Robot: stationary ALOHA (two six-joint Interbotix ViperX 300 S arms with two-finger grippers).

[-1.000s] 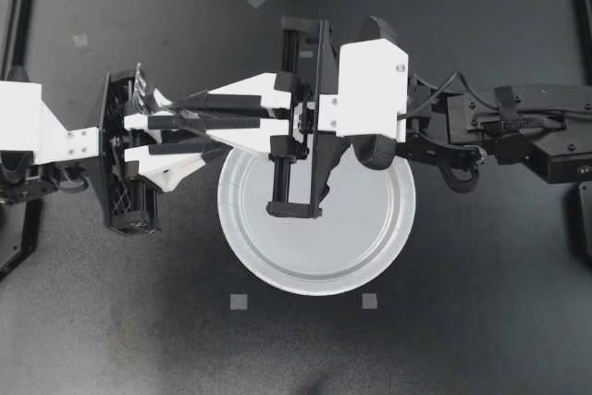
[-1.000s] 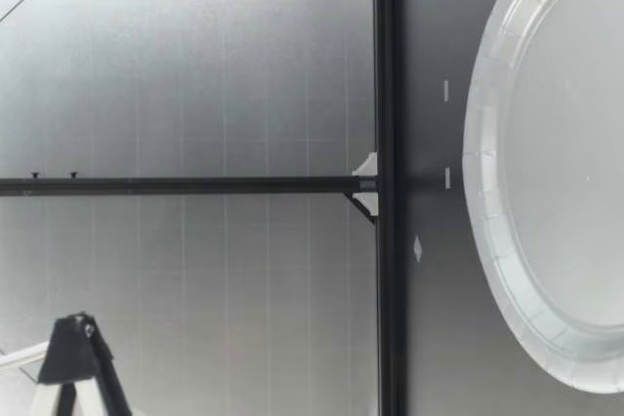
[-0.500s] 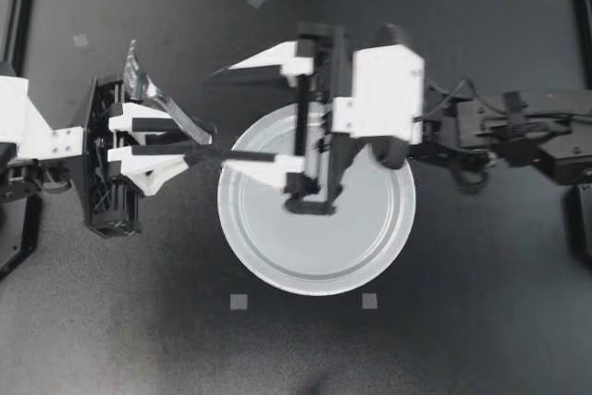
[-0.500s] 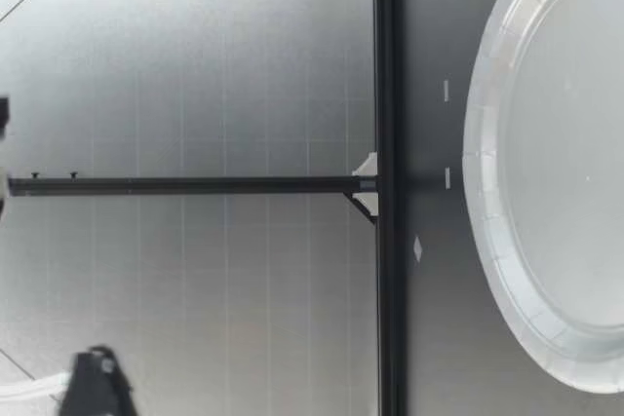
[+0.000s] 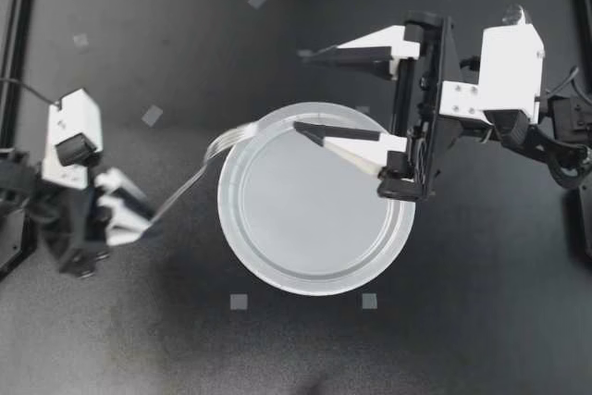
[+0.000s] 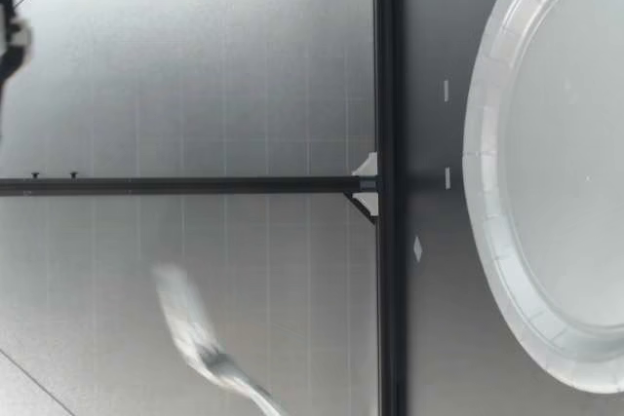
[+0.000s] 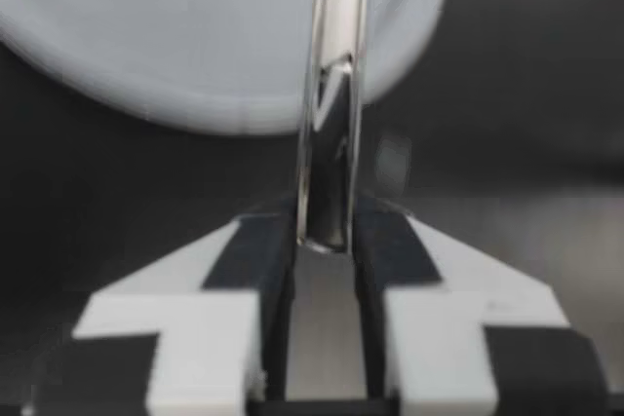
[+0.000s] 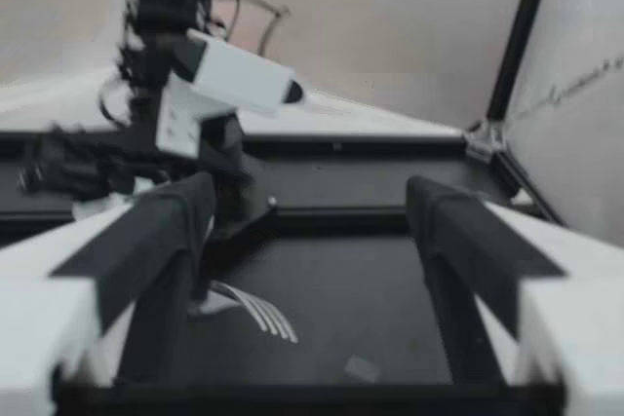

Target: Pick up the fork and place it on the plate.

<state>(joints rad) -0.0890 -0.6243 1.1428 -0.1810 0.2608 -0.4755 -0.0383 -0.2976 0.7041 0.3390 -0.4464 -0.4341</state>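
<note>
Retreated right hand (image 5: 299, 90) gapes over plate (image 5: 314, 284); fork (image 5: 190, 182) in left hand (image 5: 137, 216) reaches rim.

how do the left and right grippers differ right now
My left gripper is shut on the fork, holding its handle; my right gripper is wide open and empty. My left gripper sits beside the plate, off its rim, while one finger of my right gripper reaches over the plate. Both are two-fingered, white and black.
</note>
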